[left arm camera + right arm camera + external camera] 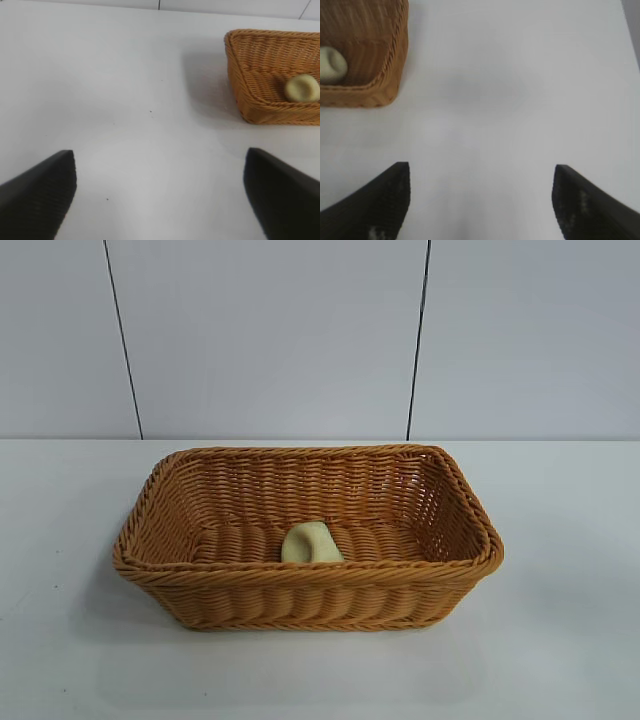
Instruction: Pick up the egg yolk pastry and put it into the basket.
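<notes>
- On the surface (560, 640): one basket (300, 600), one pastry (310, 543) inside it.
- Left tool (160, 190) and right tool (480, 200): fingers apart, empty, well away from the pastry.

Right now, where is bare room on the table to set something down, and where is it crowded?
The white table is bare left, right and in front of the basket. Bare table lies under the open left end effector and the open right end effector. Inside the basket, the pastry sits against the near wall; the rest of the floor is free.

White table (60, 640), pale panelled wall (270, 340)
</notes>
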